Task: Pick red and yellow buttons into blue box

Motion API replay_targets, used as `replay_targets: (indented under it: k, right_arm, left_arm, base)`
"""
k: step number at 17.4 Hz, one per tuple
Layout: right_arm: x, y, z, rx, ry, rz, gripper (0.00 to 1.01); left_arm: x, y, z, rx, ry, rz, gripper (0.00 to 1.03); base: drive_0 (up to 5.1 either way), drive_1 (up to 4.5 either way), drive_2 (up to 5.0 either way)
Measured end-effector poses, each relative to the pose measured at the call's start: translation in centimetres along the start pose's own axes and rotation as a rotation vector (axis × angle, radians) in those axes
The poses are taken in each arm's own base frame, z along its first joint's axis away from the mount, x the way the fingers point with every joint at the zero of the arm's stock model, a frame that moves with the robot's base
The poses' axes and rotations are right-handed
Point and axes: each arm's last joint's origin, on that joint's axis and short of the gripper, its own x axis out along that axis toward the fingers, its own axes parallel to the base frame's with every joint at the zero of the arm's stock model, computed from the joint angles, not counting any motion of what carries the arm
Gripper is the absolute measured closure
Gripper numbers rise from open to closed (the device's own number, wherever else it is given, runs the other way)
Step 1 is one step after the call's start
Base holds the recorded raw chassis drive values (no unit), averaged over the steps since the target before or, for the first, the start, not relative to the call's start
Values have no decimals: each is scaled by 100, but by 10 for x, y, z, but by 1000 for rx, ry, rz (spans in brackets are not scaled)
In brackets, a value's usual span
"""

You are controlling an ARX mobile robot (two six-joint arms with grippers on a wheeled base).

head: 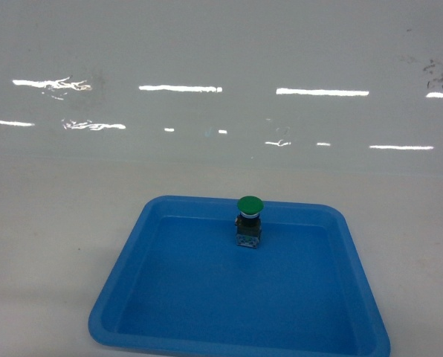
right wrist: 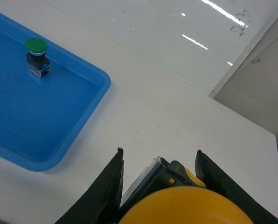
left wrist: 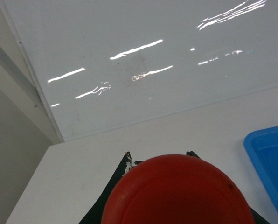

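The left end effector [left wrist: 160, 161] is clamped on the red button [left wrist: 178, 191], whose domed cap fills the bottom of the left wrist view between the dark fingers [left wrist: 122, 170]. The right end effector [right wrist: 158, 161] grips the yellow button [right wrist: 185, 205], its black and clear base showing between the fingers [right wrist: 112, 182]. Both are held above the white counter [right wrist: 176, 107], beside the shallow blue tray [head: 117, 290]. In that tray a green button [head: 249, 221] stands upright near the far wall.
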Motion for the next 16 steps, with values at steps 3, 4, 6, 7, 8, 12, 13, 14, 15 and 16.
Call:
replay_targets:
  k: [3, 4, 6, 7, 8, 12, 13, 14, 15, 16]
  right_arm:
    - [0, 0, 0, 0, 0, 0, 61]
    - [0, 0, 0, 0, 0, 0, 61]
    - [0, 0, 0, 0, 0, 0, 61]
    - [0, 0, 0, 0, 0, 0, 61]
    - [0, 0, 0, 0, 0, 0, 61]
    - [0, 0, 0, 0, 0, 0, 61]
    - [0, 0, 0, 0, 0, 0, 61]
    - [0, 0, 0, 0, 0, 0, 61]
    - [0, 0, 0, 0, 0, 0, 61]
    - [0, 0, 0, 0, 0, 0, 61]
  left_arm:
    - [-7, 10, -3, -6, -19, -2, 77]
    - [-8, 11, -5, -7, -17, 0, 77]
    - [-10, 16, -9, -11, -7, 14, 77]
    - [-10, 17, -10, -12, -4, 16, 77]
    - [-10, 17, -10, -12, -4, 14, 77]
    - [-10, 15, -9, -11, -10, 3, 77]
    - [-10, 15, -9, -11, -11, 3, 77]
    - [-13, 16, -10, -12, -9, 7, 77]
    - [-27, 18, -13, -12, -3, -5, 77]
    - [-47, 16, -13, -3, -7, -27, 77]
  base:
    - [0, 0, 0]
    - [0, 0, 0]
    - [0, 0, 0]
    - [0, 0, 0]
    - [0, 0, 0]
    - [0, 0, 0]
    - [0, 0, 0]
    - [0, 0, 0]
    - [0, 0, 0]
    - [0, 0, 0]
